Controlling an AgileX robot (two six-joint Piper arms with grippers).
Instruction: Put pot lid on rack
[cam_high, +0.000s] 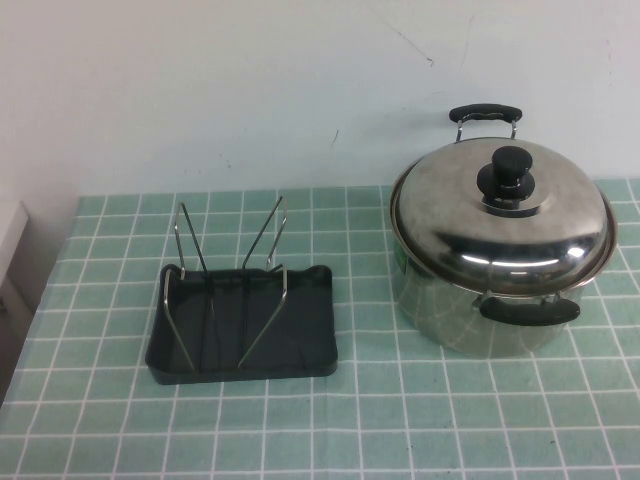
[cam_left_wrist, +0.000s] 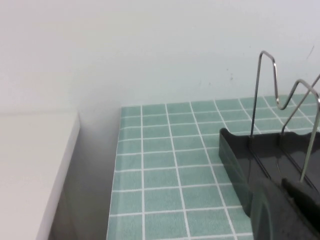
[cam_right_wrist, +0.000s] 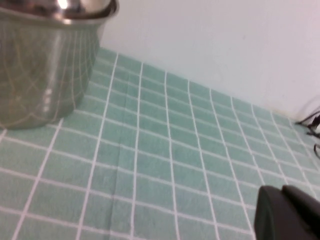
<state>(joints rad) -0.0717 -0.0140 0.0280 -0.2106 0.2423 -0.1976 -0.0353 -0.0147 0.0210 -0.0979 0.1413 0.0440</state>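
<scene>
The pot lid (cam_high: 505, 225), a shiny domed steel disc with a black knob (cam_high: 511, 172), sits on the steel pot (cam_high: 470, 320) at the right of the table. The rack (cam_high: 300, 340), a dark tray with upright wire loops (cam_high: 190, 250), stands at the left-centre. Neither gripper shows in the high view. My left gripper (cam_left_wrist: 282, 200) is shut and empty, in the air well short of the rack (cam_left_wrist: 240, 155). My right gripper (cam_right_wrist: 282, 200) is shut and empty, in the air and well apart from the pot (cam_right_wrist: 40, 70) and the lid's rim (cam_right_wrist: 75, 7).
A green checked cloth (cam_high: 400, 420) covers the table. A white wall runs behind it. A white cabinet (cam_left_wrist: 30, 165) stands off the table's left edge. Dark cables (cam_right_wrist: 312, 125) lie at the far edge in the right wrist view.
</scene>
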